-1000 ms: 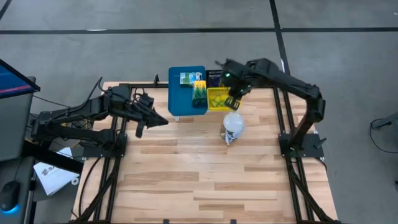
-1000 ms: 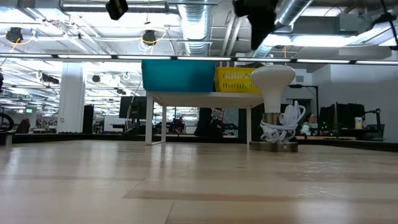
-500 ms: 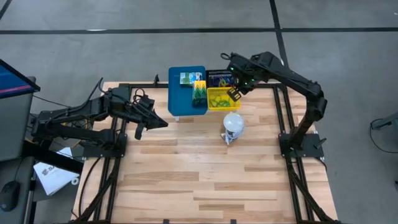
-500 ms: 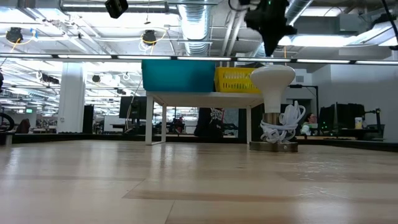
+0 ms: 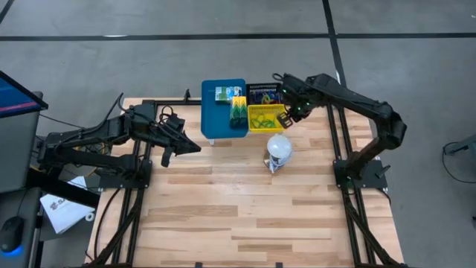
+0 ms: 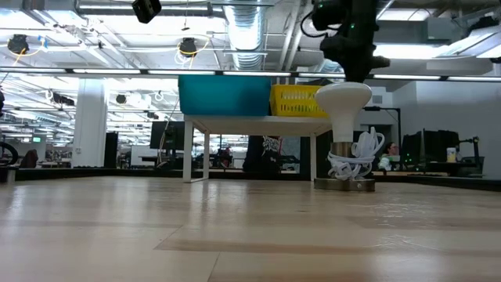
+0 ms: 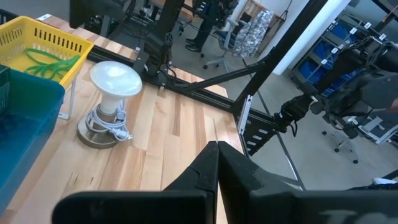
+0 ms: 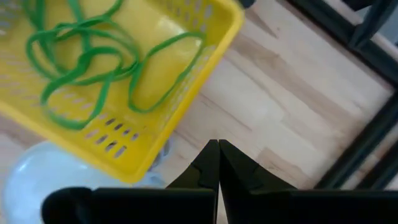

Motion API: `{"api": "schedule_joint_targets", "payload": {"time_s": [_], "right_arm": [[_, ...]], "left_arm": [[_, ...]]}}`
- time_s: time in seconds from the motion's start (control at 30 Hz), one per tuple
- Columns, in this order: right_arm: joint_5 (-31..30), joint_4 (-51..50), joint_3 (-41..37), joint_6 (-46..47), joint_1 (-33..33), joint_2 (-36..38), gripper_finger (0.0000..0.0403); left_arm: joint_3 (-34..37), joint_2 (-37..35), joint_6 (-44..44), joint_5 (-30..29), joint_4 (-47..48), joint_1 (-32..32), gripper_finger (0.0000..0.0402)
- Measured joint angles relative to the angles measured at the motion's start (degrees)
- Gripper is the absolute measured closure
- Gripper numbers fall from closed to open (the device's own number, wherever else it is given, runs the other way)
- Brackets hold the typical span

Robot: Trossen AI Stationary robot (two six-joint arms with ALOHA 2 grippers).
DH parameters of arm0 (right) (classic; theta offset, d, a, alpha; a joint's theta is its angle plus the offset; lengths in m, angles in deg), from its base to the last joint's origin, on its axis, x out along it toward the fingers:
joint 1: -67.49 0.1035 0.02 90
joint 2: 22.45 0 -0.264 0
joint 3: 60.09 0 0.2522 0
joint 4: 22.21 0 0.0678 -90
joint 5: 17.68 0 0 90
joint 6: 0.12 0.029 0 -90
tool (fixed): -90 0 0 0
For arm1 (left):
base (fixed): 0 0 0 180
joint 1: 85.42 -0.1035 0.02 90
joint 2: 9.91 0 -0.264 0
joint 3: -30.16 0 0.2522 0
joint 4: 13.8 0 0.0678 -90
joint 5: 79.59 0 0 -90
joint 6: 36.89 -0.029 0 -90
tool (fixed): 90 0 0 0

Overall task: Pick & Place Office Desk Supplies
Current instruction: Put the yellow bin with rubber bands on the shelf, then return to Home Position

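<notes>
The right gripper [image 5: 287,117] hangs over the far right corner of the table with its fingers [image 8: 211,163] pressed together and nothing between them; directly beneath and just ahead of it sits the yellow basket [image 8: 186,93], which holds a tangle of green loops [image 8: 87,56]; the white ball-shaped object [image 5: 279,147] stands on the table just beside the basket, on the gripper's near side, with a coiled cord [image 6: 356,160] around its base; beyond the basket from the gripper lies the blue tray [image 5: 216,119], raised on a small white stand [image 6: 258,129], carrying a yellow-green crayon box [image 5: 238,110] and a small green packet [image 5: 225,94]; the left gripper [image 5: 186,147] waits well apart over the left side of the wooden table [image 5: 245,201], its fingers [image 7: 214,171] closed and empty.
</notes>
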Motion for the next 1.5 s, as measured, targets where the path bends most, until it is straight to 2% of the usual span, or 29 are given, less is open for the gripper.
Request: {"api": "schedule_joint_targets", "payload": {"time_s": [0.2,1.07,1.37,1.5], "right_arm": [[0.5,1.6,-3.4,0.6,0.3,1.5,0.0403],[5.0,6.0,-3.5,-1.8,0.8,1.6,0.0403],[4.8,6.0,-3.5,-1.9,1.7,1.5,0.0403],[1.5,3.6,-3.5,-1.3,1.7,1.6,0.0403]], "left_arm": [[0.0,0.0,0.0,0.0,0.0,0.0,0.0402],[0.0,0.0,0.1,0.0,0.0,0.0,0.0402],[0.0,0.0,0.1,0.0,0.0,0.0,0.0402],[0.0,0.0,0.1,0.0,0.0,0.0,0.0402]]}}
